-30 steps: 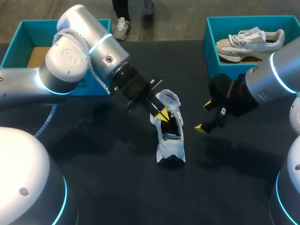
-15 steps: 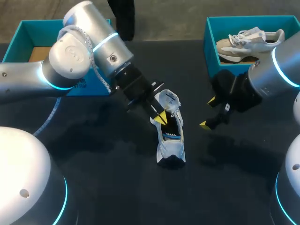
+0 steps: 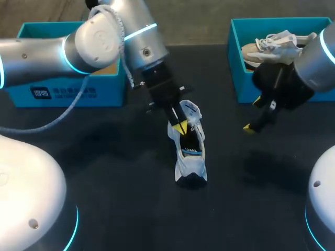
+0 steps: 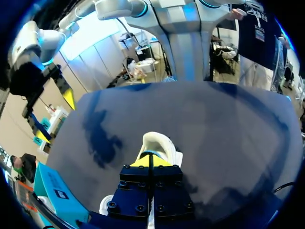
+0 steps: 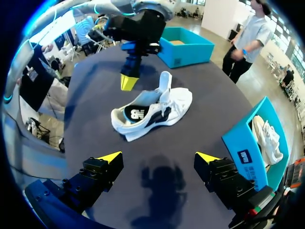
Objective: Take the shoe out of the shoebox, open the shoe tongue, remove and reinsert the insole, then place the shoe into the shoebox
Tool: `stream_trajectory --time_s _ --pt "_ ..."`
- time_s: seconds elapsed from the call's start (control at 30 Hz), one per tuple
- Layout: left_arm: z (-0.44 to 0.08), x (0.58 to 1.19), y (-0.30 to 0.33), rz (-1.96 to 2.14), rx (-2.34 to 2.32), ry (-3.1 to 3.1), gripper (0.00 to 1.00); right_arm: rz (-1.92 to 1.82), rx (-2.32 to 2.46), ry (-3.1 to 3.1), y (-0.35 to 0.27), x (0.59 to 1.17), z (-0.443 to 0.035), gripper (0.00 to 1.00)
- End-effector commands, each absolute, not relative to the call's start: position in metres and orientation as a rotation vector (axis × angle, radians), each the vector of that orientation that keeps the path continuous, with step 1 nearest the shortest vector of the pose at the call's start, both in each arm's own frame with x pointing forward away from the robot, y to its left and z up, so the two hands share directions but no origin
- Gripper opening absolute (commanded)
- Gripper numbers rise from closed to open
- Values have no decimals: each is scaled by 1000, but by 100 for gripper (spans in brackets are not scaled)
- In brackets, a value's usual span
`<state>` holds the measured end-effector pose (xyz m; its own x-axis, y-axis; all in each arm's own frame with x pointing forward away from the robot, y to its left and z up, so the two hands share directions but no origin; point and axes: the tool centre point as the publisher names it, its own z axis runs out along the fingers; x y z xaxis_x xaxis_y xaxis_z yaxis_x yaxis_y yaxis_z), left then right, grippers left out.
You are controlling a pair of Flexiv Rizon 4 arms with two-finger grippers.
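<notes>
Shoe (image 3: pixel 189 151) stands on its sole mid-table in the head view, with the left gripper (image 3: pixel 179 127) at its opening. Left wrist view: tips pressed together, pinching nothing, shoe just ahead. Right wrist view: right gripper (image 5: pixel 158 156) spread wide, shoe ahead, untouched.

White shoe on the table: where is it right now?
In the head view the white shoe sits near the middle of the dark table, with the left tool close over it and the right tool off to its right.
</notes>
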<state>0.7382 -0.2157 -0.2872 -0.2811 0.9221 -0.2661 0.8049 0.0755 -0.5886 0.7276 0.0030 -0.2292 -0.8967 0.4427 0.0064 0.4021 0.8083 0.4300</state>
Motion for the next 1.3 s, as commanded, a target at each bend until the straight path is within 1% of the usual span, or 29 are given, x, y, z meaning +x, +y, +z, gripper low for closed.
stream_trajectory --time_s 0.03,0.43,0.73,1.3 --pt "-284 744 -224 816 -1784 -2102 0 662 689 2933 -19 722 -201 100" --pt "-294 749 -221 754 -1776 -2094 0 701 712 3003 -36 725 -183 100" --pt "-307 751 -214 670 -1837 -2086 0 709 721 3001 -36 725 -183 100" --pt "-339 754 -235 472 -1967 -2044 0 709 721 3001 -36 725 -183 100"
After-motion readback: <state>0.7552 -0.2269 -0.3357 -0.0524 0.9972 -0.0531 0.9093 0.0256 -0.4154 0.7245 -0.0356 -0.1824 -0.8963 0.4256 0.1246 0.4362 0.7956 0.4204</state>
